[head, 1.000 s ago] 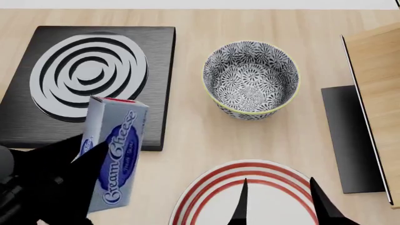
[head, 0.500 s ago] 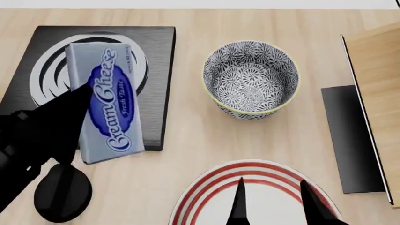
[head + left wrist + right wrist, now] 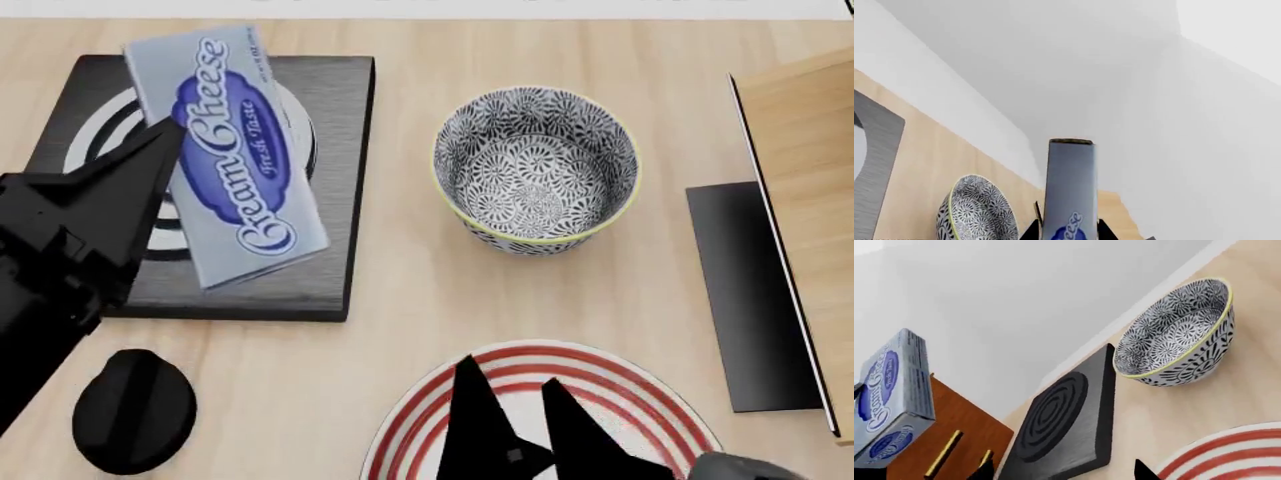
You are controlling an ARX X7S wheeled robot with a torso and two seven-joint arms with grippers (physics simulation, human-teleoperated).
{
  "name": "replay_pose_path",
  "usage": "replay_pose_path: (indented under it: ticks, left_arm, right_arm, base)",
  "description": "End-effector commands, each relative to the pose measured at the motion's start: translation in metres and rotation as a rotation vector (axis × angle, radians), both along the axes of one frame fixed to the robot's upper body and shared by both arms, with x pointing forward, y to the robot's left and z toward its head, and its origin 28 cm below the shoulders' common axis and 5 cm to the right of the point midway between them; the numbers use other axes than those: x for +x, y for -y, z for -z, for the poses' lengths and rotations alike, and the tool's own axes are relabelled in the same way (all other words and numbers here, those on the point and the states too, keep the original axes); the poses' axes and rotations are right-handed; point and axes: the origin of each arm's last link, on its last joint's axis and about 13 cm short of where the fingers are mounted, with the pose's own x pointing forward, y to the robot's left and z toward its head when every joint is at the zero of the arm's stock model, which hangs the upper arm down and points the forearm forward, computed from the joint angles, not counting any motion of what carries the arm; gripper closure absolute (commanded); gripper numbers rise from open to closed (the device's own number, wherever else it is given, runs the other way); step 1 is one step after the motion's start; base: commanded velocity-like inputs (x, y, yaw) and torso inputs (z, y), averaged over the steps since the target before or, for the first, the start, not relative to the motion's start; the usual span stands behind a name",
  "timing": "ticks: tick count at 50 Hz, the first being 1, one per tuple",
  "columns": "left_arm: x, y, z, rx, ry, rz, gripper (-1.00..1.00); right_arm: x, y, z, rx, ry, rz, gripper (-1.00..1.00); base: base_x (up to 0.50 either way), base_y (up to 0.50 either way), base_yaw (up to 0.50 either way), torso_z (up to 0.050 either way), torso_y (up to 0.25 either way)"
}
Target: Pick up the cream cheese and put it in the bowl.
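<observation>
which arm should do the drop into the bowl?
Left. Its gripper already holds the cream cheese, lifted beside the bowl. The right gripper hangs empty over the red-ringed plate.

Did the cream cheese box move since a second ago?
Yes. The cream cheese, held in the left claw, went up and away from the robot, now over the black burner slab.

Cream cheese [image 3: 230, 150] label: "Cream Cheese", "Fresh Taste" (white script, blue oval).
</observation>
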Motion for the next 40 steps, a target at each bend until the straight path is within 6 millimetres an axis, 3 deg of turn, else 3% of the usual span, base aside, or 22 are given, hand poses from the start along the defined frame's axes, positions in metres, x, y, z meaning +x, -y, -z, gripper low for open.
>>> replay_pose_path:
  ticks: [1, 17, 40]
  left_arm:
    - [0.001, 0.004, -0.007, -0.072, 0.005, 0.052, 1.00]
    - [0.001, 0.013, -0.009, -0.070, 0.013, 0.101, 1.00]
    - [0.009, 0.015, 0.000, -0.051, -0.016, 0.098, 1.00]
  right_arm:
    - [0.002, -0.005, -0.006, 0.204, -0.072, -0.184, -1.00]
    - [0.006, -0.013, -0.006, 0.351, -0.158, -0.350, -1.00]
    - [-0.010, -0.036, -0.019, 0.312, -0.154, -0.524, -1.00]
  base:
    - [0.00, 0.00, 0.00, 0.000, 0.000]
    - [0.00, 0.00, 0.00, 0.000, 0.000]
    - [0.00, 0.00, 0.00, 0.000, 0.000]
